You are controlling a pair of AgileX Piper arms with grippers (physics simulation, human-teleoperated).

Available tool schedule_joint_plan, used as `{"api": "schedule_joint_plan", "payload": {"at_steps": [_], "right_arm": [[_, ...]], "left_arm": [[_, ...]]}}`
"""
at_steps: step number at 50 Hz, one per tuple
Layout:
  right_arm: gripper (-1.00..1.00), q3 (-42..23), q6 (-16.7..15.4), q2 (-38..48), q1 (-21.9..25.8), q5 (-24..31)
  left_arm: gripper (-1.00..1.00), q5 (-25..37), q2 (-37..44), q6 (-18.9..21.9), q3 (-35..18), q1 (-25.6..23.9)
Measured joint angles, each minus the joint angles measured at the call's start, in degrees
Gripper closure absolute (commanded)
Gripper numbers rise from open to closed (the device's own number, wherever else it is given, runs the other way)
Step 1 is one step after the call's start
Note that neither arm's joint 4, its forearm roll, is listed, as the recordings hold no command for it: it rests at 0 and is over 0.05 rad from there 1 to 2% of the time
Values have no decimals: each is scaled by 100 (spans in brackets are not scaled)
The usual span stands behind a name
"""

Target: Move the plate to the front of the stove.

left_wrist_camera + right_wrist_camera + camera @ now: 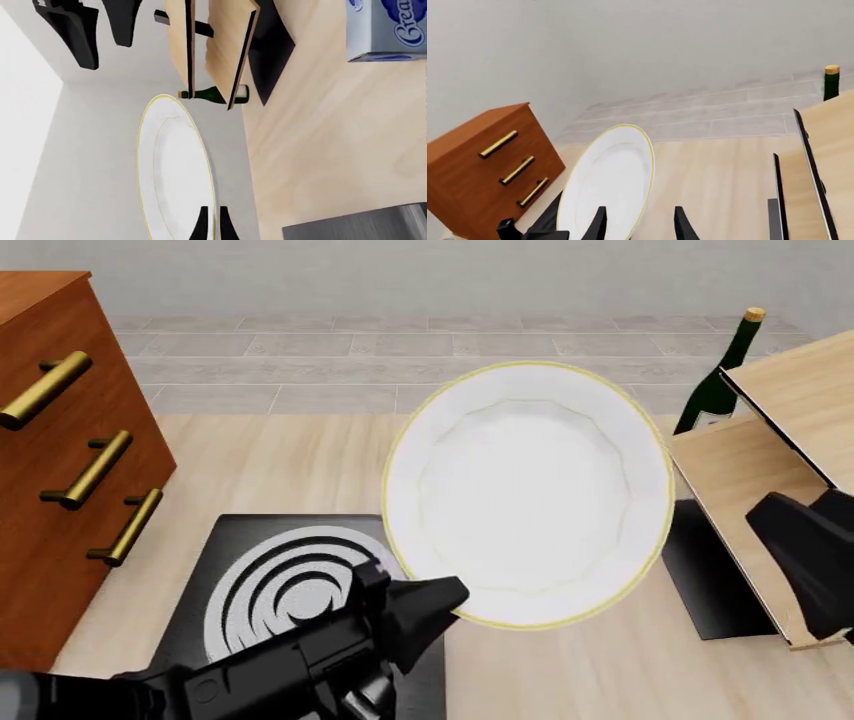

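I find the plate [527, 490] lifted clear of the table and tipped up on edge, its face turned toward the front camera, hanging above and just beside the stove [310, 585] on the side toward the green bottle [717, 385]. The left gripper [434, 595] carries it: in the left wrist view its two dark fingers [200, 225] are closed narrowly on the plate's lower rim [175, 170], one to each face. The relation that governs my coming move is that the plate sits off to one side of the stove and high, so in my judgement it must be levelled and brought down onto bare wood on the stove's near side, toward the arms. The left arm already lies across that corner of the stove, which crowds the landing spot. The right gripper [639, 225] stands farther from the stove than the plate, its fingers parted with nothing between them; the plate shows beside one finger in its wrist view. Around the stove I note the wooden drawer chest [67, 455] on the side away from the bottle, a pale wooden rack [767, 460] and a plain dark panel [714, 575] beyond the plate, and a blue-and-white carton [387, 30]. The rack is the likeliest obstruction.
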Motion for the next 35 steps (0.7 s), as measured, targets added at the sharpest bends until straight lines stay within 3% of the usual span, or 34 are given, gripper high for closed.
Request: {"api": "schedule_joint_plan", "payload": {"at_steps": [35], "right_arm": [[-100, 296, 605, 1636, 360, -1769]], "left_arm": [[100, 193, -555, -40, 98, -574]]}}
